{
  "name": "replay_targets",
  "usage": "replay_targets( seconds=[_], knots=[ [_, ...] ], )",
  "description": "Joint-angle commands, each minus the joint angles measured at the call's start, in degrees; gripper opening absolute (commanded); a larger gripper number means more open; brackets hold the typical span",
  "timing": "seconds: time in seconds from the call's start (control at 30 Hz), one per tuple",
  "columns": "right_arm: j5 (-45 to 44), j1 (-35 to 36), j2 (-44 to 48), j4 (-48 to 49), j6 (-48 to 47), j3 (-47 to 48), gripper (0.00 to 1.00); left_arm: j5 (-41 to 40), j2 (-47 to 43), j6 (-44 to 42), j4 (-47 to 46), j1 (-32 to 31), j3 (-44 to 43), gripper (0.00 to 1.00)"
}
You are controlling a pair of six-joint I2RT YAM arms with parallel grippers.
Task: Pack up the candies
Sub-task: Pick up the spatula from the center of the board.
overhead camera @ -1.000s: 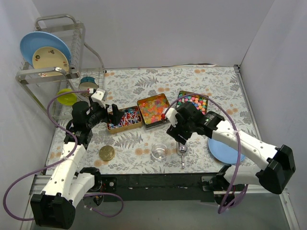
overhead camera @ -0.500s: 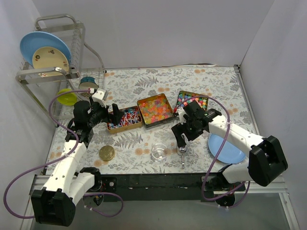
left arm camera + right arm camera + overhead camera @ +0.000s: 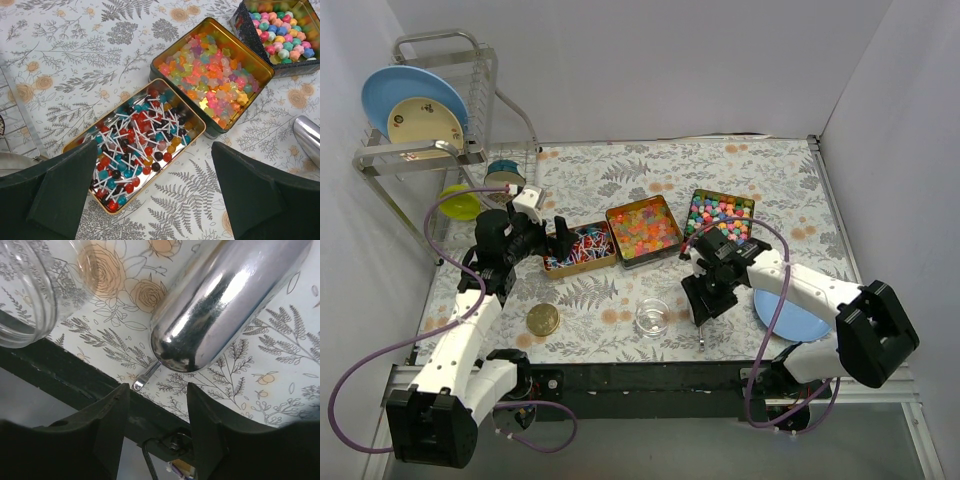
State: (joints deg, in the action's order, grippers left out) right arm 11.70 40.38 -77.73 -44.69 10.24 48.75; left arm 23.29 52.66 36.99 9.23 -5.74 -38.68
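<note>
At the near edge of the bench (image 3: 620, 170) the right gripper (image 3: 156, 392) is down low over the scoop (image 3: 210, 305). Its jaws are partly spread and straddle the thin end of the handle without pinching it. They hold nothing. The approach from the bench edge makes sense, since the handle points that way and the bowl lies further in.

Just left of the scoop stands the jar (image 3: 652, 317), upright and open. It looks empty, so no packing seems to be done yet. It is probably placed there so that a scooped load has only a short way to go. The gold lid (image 3: 542, 320) lies flat well to the left, out of the way until the jar is full. A blue plate (image 3: 790, 315) lies to the right, partly under the right arm.

Further back three open tins (image 3: 242, 45) sit side by side, and all the candies are in them. The lollipops (image 3: 135, 145) are on the left, the gummies (image 3: 215, 80) in the middle and the round candies on the right. With the tops open, a scoop can dip straight in.

The left gripper (image 3: 155, 165) hangs over the near end of the lollipop tin with its jaws spread wide, gripping nothing. I judge that it waits there to steady a tin or the jar.

Farthest back on the left, a rack (image 3: 430, 150) holds plates on edge and plays no part here.

The next move needs a firm pinch on that thin, slippery handle, which could roll or slide off the edge.
</note>
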Motion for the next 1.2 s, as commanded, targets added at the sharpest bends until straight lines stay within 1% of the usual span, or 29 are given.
replay_targets(
  seconds=[0.0, 0.07, 0.2, 0.37, 0.53, 0.63, 0.83, 1.0, 1.1, 1.13, 1.17],
  knots=[
    [-1.9, 1.6, -1.5, -0.9, 5.1, -3.6, 0.55, -0.4, -1.9, -1.2, 0.9, 0.3, 1.1, 0.98],
    [-1.1, 1.6, -2.2, 0.6, 5.6, -5.6, 0.55, -0.5, -2.3, -1.4, 1.0, 0.3, 1.6, 0.98],
    [1.1, 3.3, -1.8, 2.9, 6.7, -8.0, 0.48, -0.5, -3.2, -1.4, 0.3, 0.5, 3.1, 0.98],
    [4.0, 6.5, 0.9, 6.5, 7.3, -9.5, 0.49, -0.3, -4.0, -1.2, -0.8, 0.8, 5.0, 0.98],
    [0.3, 6.6, 2.1, 2.3, 6.6, -6.3, 0.46, 0.2, -4.6, -0.8, -0.4, 1.0, 5.5, 0.98],
    [1.2, 6.6, 2.5, 1.3, 6.8, -3.6, 0.45, 0.4, -4.5, -0.9, -0.4, 1.1, 5.2, 0.98],
    [3.2, 6.8, -3.1, 6.6, 9.4, -3.8, 0.45, 1.1, -4.1, -0.1, -1.1, 1.0, 5.4, 0.98],
    [-2.6, 7.1, -6.9, 5.1, 11.4, -4.8, 0.46, 0.6, -4.2, -0.1, 0.1, 1.0, 4.3, 0.98],
    [-2.6, 7.2, -8.9, 5.9, 12.1, -4.6, 0.46, 0.4, -4.4, -0.1, 0.0, 1.1, 4.0, 0.98],
    [-2.7, 7.3, -9.5, 6.3, 12.3, -4.7, 0.45, 0.4, -4.4, 0.0, 0.0, 1.1, 4.2, 0.98],
    [-3.1, 7.3, -10.3, 6.4, 12.2, -4.8, 0.42, 0.4, -4.4, 0.5, -0.2, 1.1, 4.5, 0.98]
  ],
)
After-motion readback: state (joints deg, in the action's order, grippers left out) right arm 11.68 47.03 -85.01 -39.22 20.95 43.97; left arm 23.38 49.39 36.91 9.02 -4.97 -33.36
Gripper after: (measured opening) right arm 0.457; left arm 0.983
